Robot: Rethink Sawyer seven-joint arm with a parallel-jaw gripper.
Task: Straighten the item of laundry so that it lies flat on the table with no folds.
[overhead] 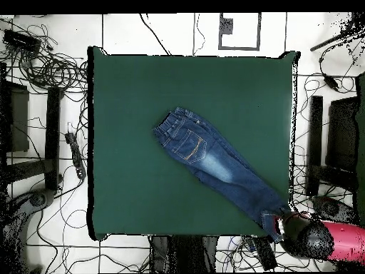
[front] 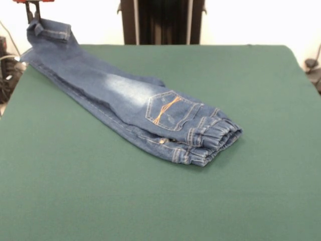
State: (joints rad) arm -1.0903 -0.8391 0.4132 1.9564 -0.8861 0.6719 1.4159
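The blue denim jeans (front: 125, 95) lie folded lengthwise on the green table (front: 225, 201), one leg on top of the other. The gathered waistband (front: 215, 138) is near the table's middle, and the orange-stitched pocket (front: 168, 110) faces up. The legs run to the far left corner. There my gripper (front: 34, 15) is shut on the leg cuff (front: 52, 31) and holds it raised over the table's edge. In the overhead view the jeans (overhead: 214, 160) stretch diagonally to the bottom right corner, where the red and black arm (overhead: 317, 239) covers the gripper.
The robot's dark pedestal (front: 163, 22) stands behind the table's far edge. Cables (overhead: 50, 68) and black stands (overhead: 50, 135) lie on the floor around the table. More cables (front: 7, 75) sit beside the far left corner.
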